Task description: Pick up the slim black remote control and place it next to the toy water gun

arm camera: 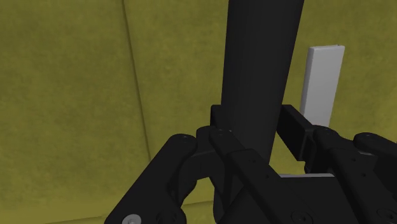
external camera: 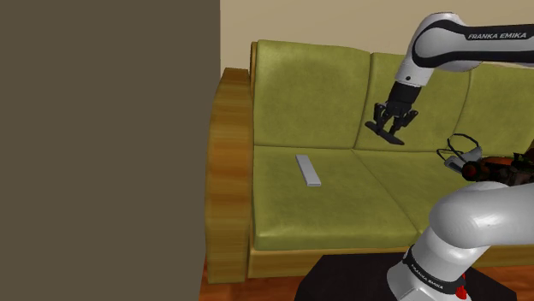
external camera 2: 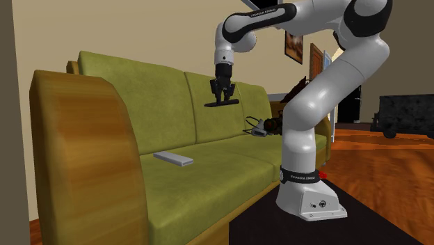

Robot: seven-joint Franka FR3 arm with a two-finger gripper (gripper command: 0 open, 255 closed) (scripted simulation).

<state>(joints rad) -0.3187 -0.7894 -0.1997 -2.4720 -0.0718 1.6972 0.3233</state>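
My gripper (external camera: 394,122) hangs above the green sofa's middle seat cushion (external camera: 402,192), shut on a slim black remote (external camera: 385,132). The remote lies flat across the fingertips, well clear of the cushion (external camera 2: 229,149). From the second exterior view it is a thin dark bar (external camera 2: 224,102) under the gripper (external camera 2: 224,95). In the wrist view it is a long black bar (arm camera: 261,63) running out from between the fingers. The toy water gun (external camera: 468,162), dark with red parts and wire-like loops, lies on the seat toward the shoulder view's right, partly hidden by the arm (external camera 2: 261,127).
A flat grey slab (external camera: 308,169) lies on the neighbouring seat cushion (external camera 2: 173,159) (arm camera: 323,79). The sofa has a wide wooden armrest (external camera: 227,171). A dark wall panel (external camera: 103,145) covers the shoulder view's left. The robot's stand (external camera 2: 313,202) is in front of the sofa.
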